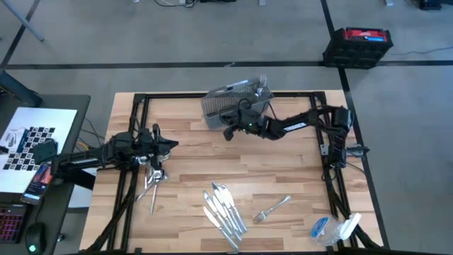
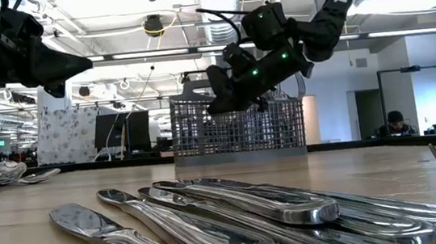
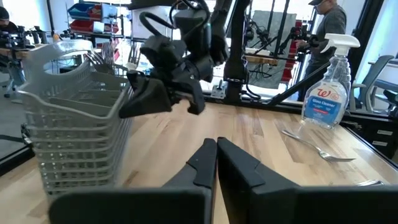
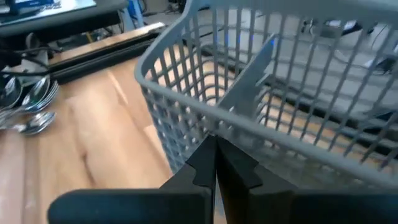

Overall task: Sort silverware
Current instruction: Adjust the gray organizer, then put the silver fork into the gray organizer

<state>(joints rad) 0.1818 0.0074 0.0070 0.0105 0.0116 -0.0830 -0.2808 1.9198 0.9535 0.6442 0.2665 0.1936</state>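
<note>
The grey mesh basket [image 1: 233, 103] stands at the far edge of the table [image 1: 297, 177], serving as the container to be filled. The right gripper [image 1: 228, 132] hangs just at its near wall, arm stretched low across from the right side, fingers pressed together with nothing visibly between them; a grey divider stands inside the basket just beyond its tips. The sorted silverware lies well away from that gripper by kind: knives [image 1: 225, 209] fanned together, a fork [image 1: 272, 207] apart, spoons [image 1: 154, 179] piled just below the left gripper [image 1: 166, 145], which waits closed and empty, arm level.
</note>
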